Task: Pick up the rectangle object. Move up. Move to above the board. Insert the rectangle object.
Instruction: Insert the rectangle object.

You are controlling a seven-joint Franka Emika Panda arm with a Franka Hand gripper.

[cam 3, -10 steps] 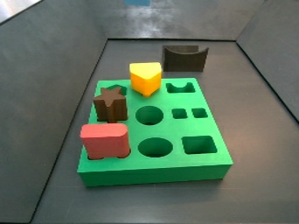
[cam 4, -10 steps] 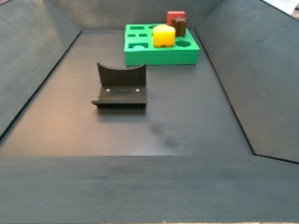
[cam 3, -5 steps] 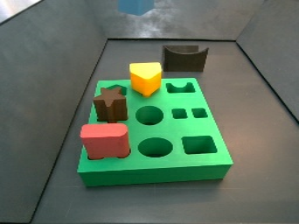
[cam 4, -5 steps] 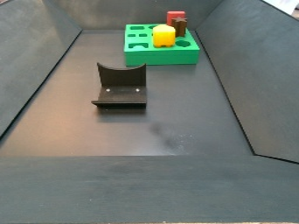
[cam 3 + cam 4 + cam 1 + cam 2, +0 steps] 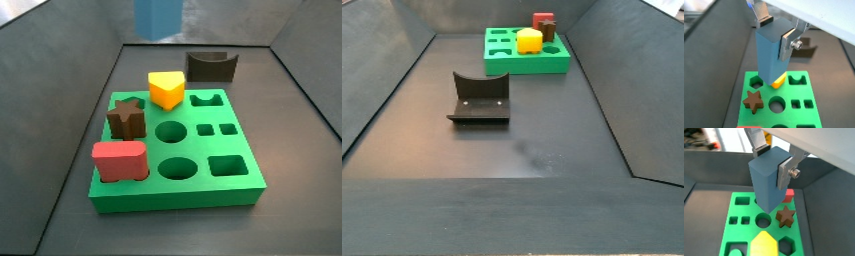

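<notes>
My gripper [image 5: 776, 32] is shut on the rectangle object [image 5: 767, 55], a tall light-blue block gripped near its top end. It shows the same way in both wrist views [image 5: 774, 160]. The block [image 5: 765, 183] hangs upright, well above the green board [image 5: 751, 80]. In a side view only the block's lower part [image 5: 158, 14] shows at the top edge, over the far end of the board [image 5: 201, 148]; the fingers are out of frame. In a side view the board [image 5: 543, 66] stands at the far end, and neither gripper nor block shows.
On the board stand a yellow piece [image 5: 166, 89], a brown star [image 5: 126, 118] and a red-pink block [image 5: 119, 160]. Several holes are open. The dark fixture [image 5: 480, 98] [image 5: 211, 66] stands on the floor beyond the board. Dark walls enclose the floor.
In a side view the blue block has come further down into the frame from the top edge. The board and its pieces have not moved.
</notes>
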